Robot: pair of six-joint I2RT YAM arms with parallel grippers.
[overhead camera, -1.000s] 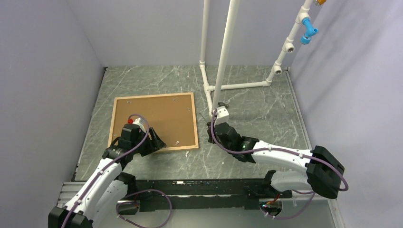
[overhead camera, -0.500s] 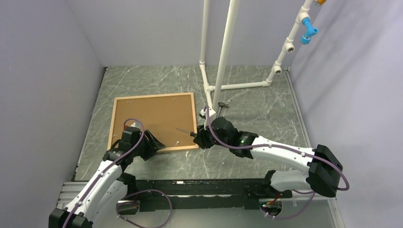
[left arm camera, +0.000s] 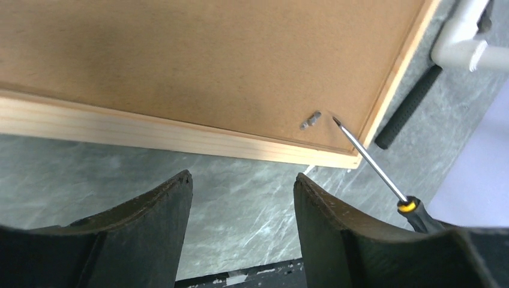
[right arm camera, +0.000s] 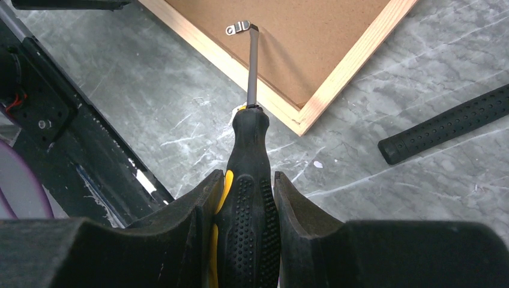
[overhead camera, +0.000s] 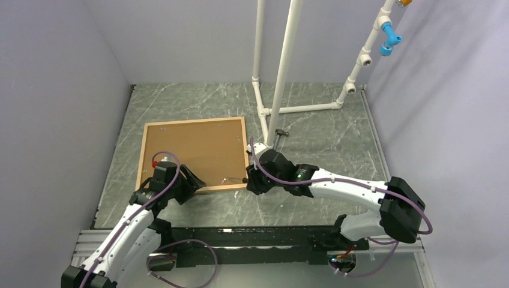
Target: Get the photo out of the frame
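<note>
- One frame (left arm camera: 150, 127) of pale wood.
- One brown backing board (overhead camera: 198, 147).
- One screwdriver (right arm camera: 247, 204).
- One hammer (right arm camera: 447, 126).
- One metal clip (right arm camera: 237, 27) seen close up; any others on the board are too small to count from above.
- Two robot arms: left arm (overhead camera: 129, 225), right arm (overhead camera: 348, 189).
- Two grippers: left gripper (left arm camera: 240, 183), right gripper (right arm camera: 247, 180).
- One white pipe stand (overhead camera: 282, 72), with one blue fitting (overhead camera: 389, 37).

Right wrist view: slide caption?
Right gripper holds a screwdriver, tip at a metal clip on the backing board of the wooden frame.
</note>
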